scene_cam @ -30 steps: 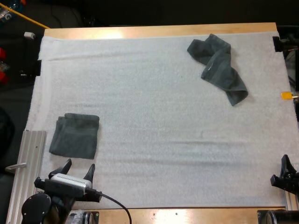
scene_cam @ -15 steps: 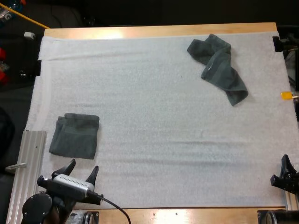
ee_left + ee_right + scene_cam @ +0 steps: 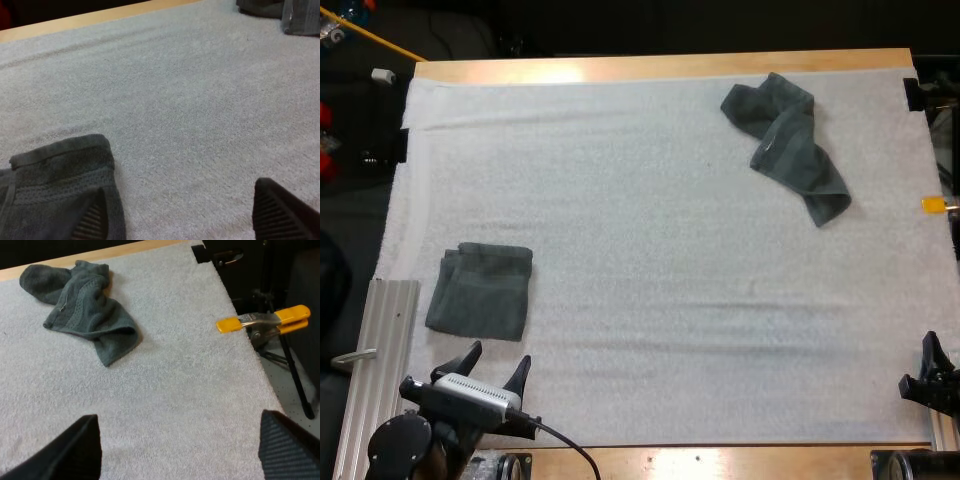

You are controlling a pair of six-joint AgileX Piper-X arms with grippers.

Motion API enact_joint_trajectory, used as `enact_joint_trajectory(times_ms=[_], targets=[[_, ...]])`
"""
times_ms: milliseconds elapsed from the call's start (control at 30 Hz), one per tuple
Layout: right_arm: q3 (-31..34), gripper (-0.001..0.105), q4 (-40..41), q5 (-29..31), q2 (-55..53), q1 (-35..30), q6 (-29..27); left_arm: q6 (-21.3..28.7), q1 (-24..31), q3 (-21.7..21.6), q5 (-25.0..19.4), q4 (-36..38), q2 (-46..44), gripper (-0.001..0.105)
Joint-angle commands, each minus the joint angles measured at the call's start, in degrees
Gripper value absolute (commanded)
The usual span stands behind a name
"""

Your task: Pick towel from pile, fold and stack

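Left gripper [image 3: 492, 368] is at the lower left of the high view, fingers apart and holding nothing. It sits just below the folded towel [image 3: 480, 290], not touching it. In the left wrist view the fingers [image 3: 282, 212] are spread wide over the white mat [image 3: 200, 100], with one finger at the folded towel's near corner.

Right gripper [image 3: 923, 368] is at the lower right edge of the high view. Its fingers are also apart and empty, at the mat's right border.

Crumpled towel [image 3: 785, 145] lies in the upper right of the mat as a twisted diagonal strip, well apart from both grippers. The right wrist view shows it far ahead of the open fingers [image 3: 75, 450], near the tabletop [image 3: 660, 66] far edge.

A metal rail [image 3: 380, 350] runs beside the mat at lower left.
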Motion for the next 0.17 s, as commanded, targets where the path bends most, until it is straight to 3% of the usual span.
enact_joint_trajectory(times_ms=[0,133], targets=[[-0.13,0.064,-0.18,0.19,-2.25,-0.05,-0.32,-0.22,-0.24,-0.06,-0.07,-0.55,-7.86,0.059],[-0.13,0.064,-0.18,0.19,-2.25,-0.05,-0.32,-0.22,-0.24,-0.06,-0.07,-0.55,-7.86,0.059]])
